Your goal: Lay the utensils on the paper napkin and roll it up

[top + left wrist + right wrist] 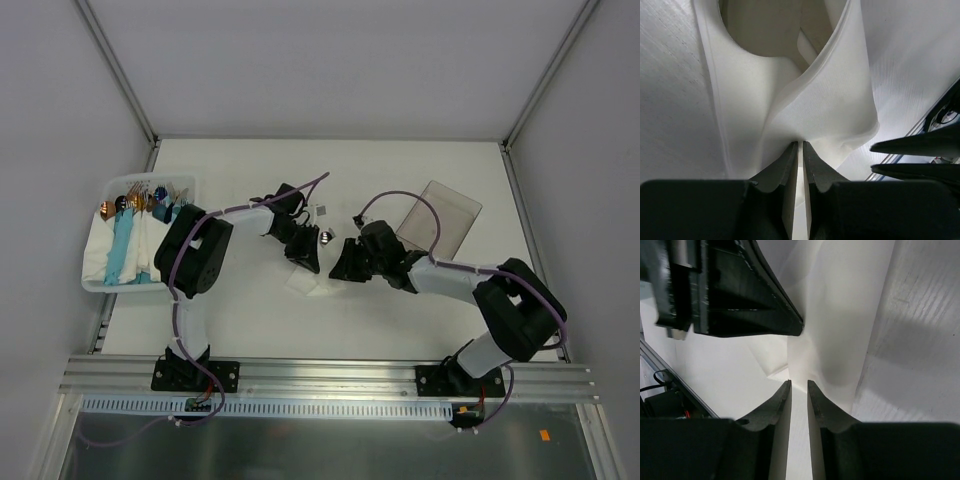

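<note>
Rolling appears underway. Left of the clear tray, the left gripper pinches the paper napkin by a fold; the right gripper stands narrow at its edge, hold unclear. Next likely needs coordinated turning without tearing.

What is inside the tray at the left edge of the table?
The tray holds white napkins, light-blue bundles and cutlery; the left arm covers its near right corner.

A robotics lab, probably a test cell, is indicated: a white bench is enclosed by plain panels, and a cabled left arm and right arm are bolted to an aluminium rail.
</note>
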Controlling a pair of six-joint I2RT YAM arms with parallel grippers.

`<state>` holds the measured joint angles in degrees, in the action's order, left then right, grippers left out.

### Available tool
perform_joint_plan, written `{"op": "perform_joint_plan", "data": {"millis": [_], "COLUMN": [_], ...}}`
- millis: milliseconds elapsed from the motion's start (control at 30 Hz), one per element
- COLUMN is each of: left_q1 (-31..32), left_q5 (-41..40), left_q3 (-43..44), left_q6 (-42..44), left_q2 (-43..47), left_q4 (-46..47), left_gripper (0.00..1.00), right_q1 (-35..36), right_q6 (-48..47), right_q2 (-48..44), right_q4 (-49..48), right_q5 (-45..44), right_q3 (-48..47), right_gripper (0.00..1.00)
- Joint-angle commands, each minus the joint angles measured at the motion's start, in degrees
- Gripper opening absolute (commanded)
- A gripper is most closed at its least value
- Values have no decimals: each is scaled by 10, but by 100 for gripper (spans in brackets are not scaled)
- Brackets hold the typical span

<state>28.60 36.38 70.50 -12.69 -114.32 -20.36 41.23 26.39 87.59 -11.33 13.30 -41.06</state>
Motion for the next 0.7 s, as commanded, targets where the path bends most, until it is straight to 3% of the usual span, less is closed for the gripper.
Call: {"op": "perform_joint_plan", "data": {"millis": [0, 300, 667], "left_q1": [10, 9, 40], "left_q5": [-50, -60, -83], "left_q3": [-2, 3, 30], "left_q6": [34, 54, 119], "left_q2": [-2, -8, -9], "left_q4": [-10, -18, -43], "left_gripper": [10, 10, 9], "right_q1": [2, -8, 7], "right_q6": [6, 21, 103], "right_q2": [23, 68, 80], "right_q4": [-37, -63, -168], "right_q5": [28, 23, 52], "right_q3": [-2, 62, 143], "right_gripper": [22, 20, 17]}}
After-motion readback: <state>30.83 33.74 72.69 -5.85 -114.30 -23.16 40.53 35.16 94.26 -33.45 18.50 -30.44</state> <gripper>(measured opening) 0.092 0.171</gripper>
